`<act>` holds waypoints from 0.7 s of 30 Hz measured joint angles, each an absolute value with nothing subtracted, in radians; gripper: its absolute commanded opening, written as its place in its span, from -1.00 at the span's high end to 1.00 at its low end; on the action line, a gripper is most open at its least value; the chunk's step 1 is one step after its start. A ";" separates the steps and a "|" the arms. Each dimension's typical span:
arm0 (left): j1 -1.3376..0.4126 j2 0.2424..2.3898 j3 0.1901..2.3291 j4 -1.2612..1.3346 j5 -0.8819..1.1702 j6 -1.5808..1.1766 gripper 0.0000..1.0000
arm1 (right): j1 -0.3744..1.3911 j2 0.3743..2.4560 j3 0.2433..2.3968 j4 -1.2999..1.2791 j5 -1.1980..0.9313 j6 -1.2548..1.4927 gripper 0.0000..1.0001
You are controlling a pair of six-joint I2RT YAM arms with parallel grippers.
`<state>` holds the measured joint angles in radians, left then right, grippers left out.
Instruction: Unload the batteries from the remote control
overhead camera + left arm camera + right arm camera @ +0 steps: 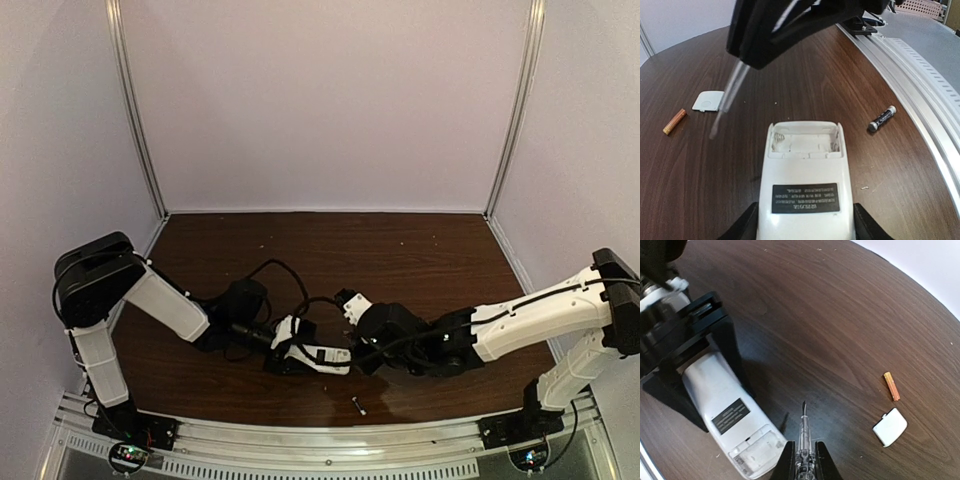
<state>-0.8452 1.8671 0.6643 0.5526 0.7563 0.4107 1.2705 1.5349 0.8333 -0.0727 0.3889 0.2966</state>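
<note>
you find the open end of the remote control [805,150] crowded from above by the right gripper [802,462] and its slanting screwdriver [729,95]. the far half of the table [400,245] is bare wood to pass over. low down, mind the orange battery [674,122], the cover [707,100] near it, and the dark battery [882,118] near the rail [920,75].

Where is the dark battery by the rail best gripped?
Probably mid-barrel on the dark battery, from straight above, closing across its width: it lies flat on the table, clear of the remote control, with bare wood along both sides.
</note>
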 measured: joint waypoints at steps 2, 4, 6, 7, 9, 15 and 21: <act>-0.845 1.855 0.658 0.564 0.757 0.405 1.00 | 1.249 1.519 0.833 -0.077 0.409 0.322 1.00; -0.845 1.847 0.653 0.576 0.757 0.398 1.00 | 1.199 1.503 0.833 -0.080 0.417 0.349 1.00; -0.845 1.840 0.649 0.585 0.759 0.393 1.00 | 1.115 1.494 0.833 -0.078 0.416 0.376 1.00; -0.845 1.838 0.648 0.587 0.759 0.390 1.00 | 1.067 1.493 0.833 -0.076 0.414 0.392 1.00; -0.845 1.838 0.645 0.594 0.758 0.387 1.00 | 0.989 1.493 0.833 -0.071 0.405 0.411 1.00; -0.843 1.827 0.628 0.607 0.752 0.378 1.00 | 0.821 1.507 0.843 -0.060 0.364 0.448 1.00; -0.836 1.824 0.624 0.623 0.743 0.369 1.00 | 0.703 1.610 0.911 -0.055 0.290 0.463 1.00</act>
<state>-0.8364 1.8244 0.6239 0.6228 0.7425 0.3691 0.7029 1.6104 0.9108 -0.0551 0.2897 0.4629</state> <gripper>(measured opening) 0.565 0.105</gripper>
